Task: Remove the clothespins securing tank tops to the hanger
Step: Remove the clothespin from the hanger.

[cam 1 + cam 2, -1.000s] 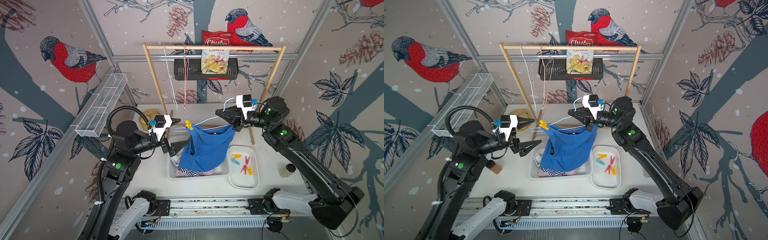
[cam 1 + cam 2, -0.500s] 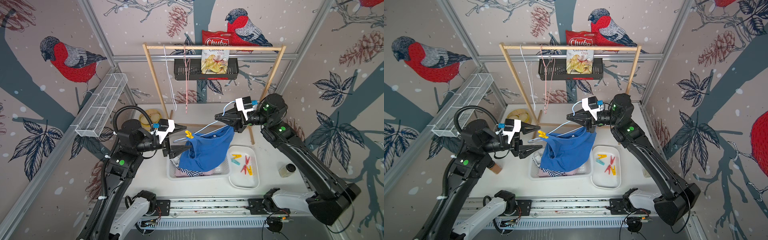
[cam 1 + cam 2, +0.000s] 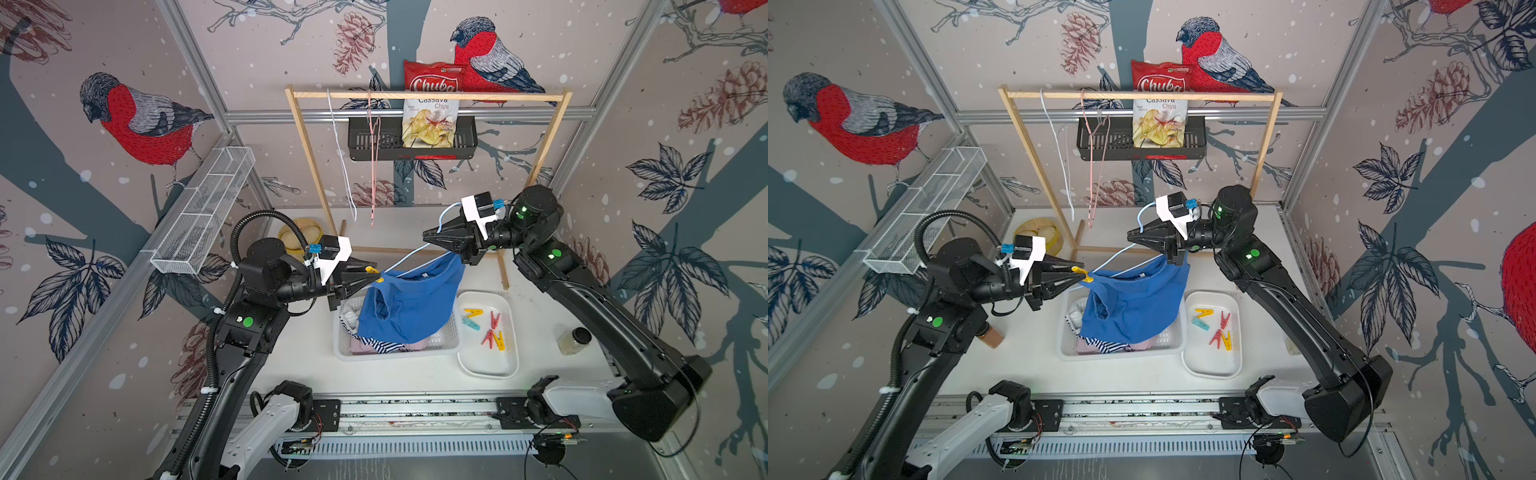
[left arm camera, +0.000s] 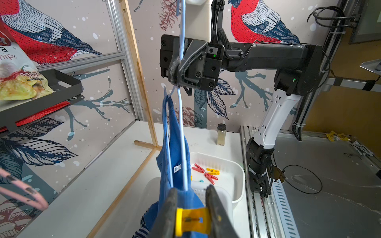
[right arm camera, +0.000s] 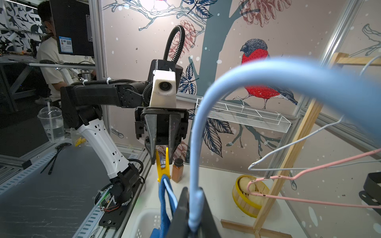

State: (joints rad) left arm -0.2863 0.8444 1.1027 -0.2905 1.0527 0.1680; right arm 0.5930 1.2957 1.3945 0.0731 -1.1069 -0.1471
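My left gripper (image 3: 371, 273) is closed on the handle ends of the yellow pin (image 4: 192, 220), one finger on each side. The pin is not yet off. Its mouth bites the blue top (image 3: 411, 307) and the hanger (image 5: 195, 154) wire at the hanger's left end.

The top hangs bunched from the hanger over the basket (image 3: 395, 355). A striped top (image 3: 376, 345) lies in the basket beneath it.

My right gripper (image 3: 430, 242) is clamped on the hanger wire near the hook and holds it above the surface (image 3: 307, 374), with the right end higher.

The tray (image 3: 488, 370) sits just beside the basket on the right. It holds five loose pins (image 3: 487, 337): two yellow, two red, one teal.
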